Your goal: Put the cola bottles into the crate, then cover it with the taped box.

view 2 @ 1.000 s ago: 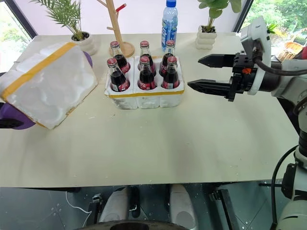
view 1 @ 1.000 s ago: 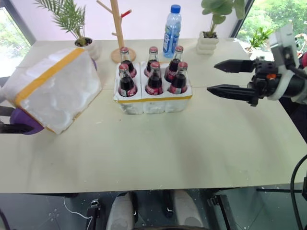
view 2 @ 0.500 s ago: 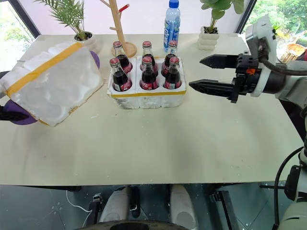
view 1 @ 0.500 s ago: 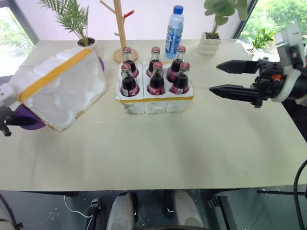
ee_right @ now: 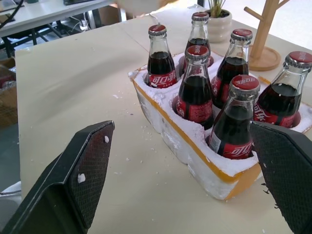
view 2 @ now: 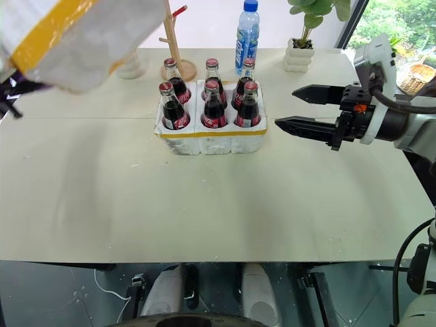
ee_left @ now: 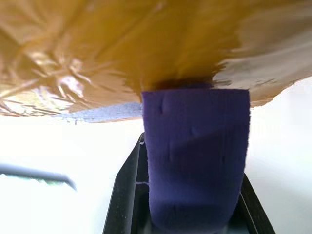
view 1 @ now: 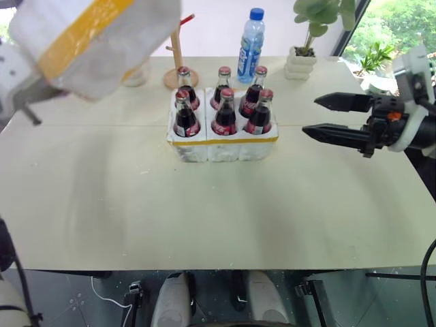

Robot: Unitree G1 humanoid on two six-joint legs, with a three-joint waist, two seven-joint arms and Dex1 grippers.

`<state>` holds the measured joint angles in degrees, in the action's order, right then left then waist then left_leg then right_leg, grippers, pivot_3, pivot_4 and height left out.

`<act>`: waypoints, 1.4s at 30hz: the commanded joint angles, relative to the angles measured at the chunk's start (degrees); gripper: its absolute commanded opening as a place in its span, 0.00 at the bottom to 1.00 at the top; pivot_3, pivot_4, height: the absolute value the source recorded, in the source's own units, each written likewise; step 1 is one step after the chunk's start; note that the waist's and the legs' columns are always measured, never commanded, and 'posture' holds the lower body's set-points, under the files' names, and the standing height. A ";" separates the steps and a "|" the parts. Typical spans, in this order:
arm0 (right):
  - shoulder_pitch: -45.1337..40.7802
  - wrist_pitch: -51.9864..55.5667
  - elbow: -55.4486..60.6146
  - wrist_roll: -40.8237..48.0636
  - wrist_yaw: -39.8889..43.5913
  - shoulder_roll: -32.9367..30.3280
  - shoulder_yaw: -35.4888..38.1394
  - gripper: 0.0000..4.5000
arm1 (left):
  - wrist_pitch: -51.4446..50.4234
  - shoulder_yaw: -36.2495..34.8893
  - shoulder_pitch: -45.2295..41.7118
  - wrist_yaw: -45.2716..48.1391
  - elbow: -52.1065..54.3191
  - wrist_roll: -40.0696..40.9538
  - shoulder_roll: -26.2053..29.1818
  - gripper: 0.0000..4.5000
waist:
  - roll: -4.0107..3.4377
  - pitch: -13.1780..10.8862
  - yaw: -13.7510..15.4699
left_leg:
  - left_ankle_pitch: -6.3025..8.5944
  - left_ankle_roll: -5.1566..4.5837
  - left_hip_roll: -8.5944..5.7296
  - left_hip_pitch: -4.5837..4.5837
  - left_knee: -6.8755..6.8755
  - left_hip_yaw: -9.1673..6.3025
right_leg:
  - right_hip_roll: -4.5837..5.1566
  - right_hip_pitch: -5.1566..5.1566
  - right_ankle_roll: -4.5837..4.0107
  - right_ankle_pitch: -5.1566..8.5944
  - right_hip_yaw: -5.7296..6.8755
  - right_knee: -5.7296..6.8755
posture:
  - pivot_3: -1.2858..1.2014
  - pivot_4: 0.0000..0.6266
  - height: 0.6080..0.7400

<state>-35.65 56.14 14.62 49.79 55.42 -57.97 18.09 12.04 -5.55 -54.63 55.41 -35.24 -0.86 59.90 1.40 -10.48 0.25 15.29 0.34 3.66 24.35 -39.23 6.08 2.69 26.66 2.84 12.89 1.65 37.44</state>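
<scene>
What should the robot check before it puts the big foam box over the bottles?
1. All six cola bottles standing in the crate: ok.
2. Taped box off the table: ok.
3. Left gripper shut on the box's purple end piece: ok.
4. Box above the crate: not ok; it hangs off to the robot's left.
5. Right gripper open and apart from the crate: ok.
6. Box's hollow side facing down: cannot tell.

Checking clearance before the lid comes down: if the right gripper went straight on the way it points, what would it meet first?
Probably the crate and its nearest cola bottles: the open right gripper points at that end, though its height is hard to judge.
</scene>
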 commanded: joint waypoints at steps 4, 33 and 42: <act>-0.36 -0.56 1.07 1.11 -2.22 -0.13 2.51 1.00 | 6.05 2.63 0.22 -10.32 13.32 -6.10 -4.56 0.09 | 0.00 0.00 0.06 | -0.01 0.01 0.01 -0.01 0.00 -0.02 | -0.06 0.00 0.00 0.00 0.00 0.01 | 0.52 0.24 1.00; 5.51 -0.66 4.86 6.31 -8.75 0.70 6.11 1.00 | 28.89 17.97 1.40 -34.69 1.72 -29.60 -6.68 0.99 | 0.01 0.02 0.32 | -0.01 0.00 -0.01 -0.12 0.00 -0.02 | -0.03 -0.15 0.07 -0.04 0.00 -0.06 | 0.52 0.24 1.00; 11.68 -3.96 3.22 1.73 -4.29 -1.99 5.05 1.00 | -11.14 -2.01 29.28 -10.51 32.92 15.02 -1.22 0.99 | 0.01 0.02 0.37 | -0.01 0.00 0.07 -0.20 -0.01 -0.06 | 0.00 -0.23 0.06 -0.04 -0.01 -0.03 | 0.52 0.24 1.00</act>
<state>-23.83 54.46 18.08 53.04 49.45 -57.98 22.15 15.32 -0.78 -26.37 40.11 -9.31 0.62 56.97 1.41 -10.46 0.61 15.28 0.35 3.72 24.14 -39.25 6.00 2.67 26.40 2.90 12.85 1.65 37.40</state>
